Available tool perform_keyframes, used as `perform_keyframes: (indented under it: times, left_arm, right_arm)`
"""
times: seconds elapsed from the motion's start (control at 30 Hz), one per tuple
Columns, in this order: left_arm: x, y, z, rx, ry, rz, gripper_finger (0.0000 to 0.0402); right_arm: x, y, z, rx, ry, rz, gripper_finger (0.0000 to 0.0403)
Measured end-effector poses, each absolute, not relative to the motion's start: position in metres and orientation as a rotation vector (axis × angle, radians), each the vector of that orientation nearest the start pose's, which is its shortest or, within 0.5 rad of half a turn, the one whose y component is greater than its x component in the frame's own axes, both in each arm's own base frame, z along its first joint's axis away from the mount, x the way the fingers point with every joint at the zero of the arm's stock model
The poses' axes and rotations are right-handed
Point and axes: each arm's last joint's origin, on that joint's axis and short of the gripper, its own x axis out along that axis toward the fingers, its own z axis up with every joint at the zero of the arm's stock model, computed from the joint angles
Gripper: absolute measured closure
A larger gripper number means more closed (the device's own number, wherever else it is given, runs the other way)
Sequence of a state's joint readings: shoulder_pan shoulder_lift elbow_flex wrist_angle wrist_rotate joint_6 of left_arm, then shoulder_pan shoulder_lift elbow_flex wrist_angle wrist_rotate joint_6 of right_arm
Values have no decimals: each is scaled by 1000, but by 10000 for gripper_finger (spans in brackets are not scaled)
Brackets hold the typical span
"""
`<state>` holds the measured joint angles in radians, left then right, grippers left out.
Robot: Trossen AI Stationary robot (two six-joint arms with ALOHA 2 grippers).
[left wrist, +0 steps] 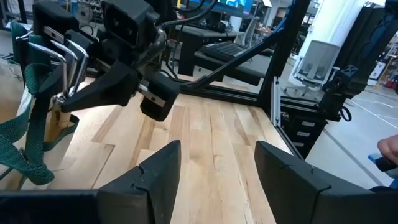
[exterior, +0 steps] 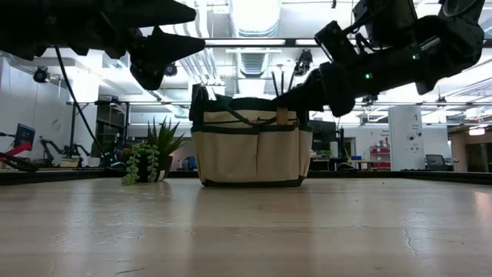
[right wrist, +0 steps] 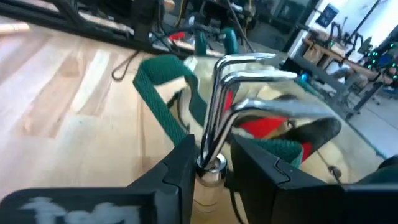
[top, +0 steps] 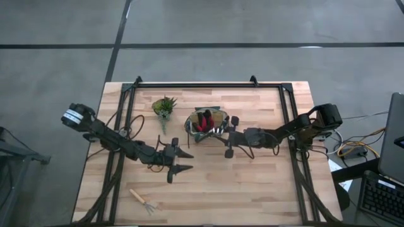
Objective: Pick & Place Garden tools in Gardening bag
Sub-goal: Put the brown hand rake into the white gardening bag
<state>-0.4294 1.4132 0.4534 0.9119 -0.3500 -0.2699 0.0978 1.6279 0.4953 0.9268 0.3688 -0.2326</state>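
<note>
While held over the bag: a metal-tined fork [right wrist: 217, 124] is clamped at its collar between the fingers of the right tool [right wrist: 211, 165], its three bent tines pointing over the bag's open mouth.
Gardening bag: the tan canvas tote with green trim [top: 205, 123] stands upright at mid-bench toward the far edge; something red [right wrist: 267, 127] lies inside it, and green handles [right wrist: 165, 93] loop over its rim.
Left tool: the left tool [top: 182, 161] hangs above bare planks in front of the bag, fingers half open and holding nothing; its wrist view looks across at the right arm and the fork.
Second fork: a pale wooden-handled fork [top: 144, 200] lies flat near the bench's front-left edge, well apart from both arms.
Nearby: a small spiky green plant [top: 164, 106] stands just left of the bag, not touching it.
In the way: the right arm [exterior: 384, 61] crosses in front of the bag's upper right corner in the low view; the left arm [exterior: 92, 27] blocks the top left.
Surface: a pale butcher-block bench [top: 265, 189] with a black metal frame [top: 189, 84] along its far edge and sides.
Room: grey floor with dark lines, ceiling strip lights, desks, monitors and other robot rigs beyond.
</note>
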Motion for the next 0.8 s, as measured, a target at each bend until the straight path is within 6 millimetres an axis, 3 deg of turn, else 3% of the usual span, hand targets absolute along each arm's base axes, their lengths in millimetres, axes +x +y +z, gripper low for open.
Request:
perform_keyframes:
  times: [0.43,0.8]
  left_arm:
    - [243,-100,192,-248,64,-72,193]
    - [243,-100,189,-254,94,-66,193]
  right_arm:
    - [283,17,153,-136,248,-260,243]
    - [275,23,191,-160,108,-240,214]
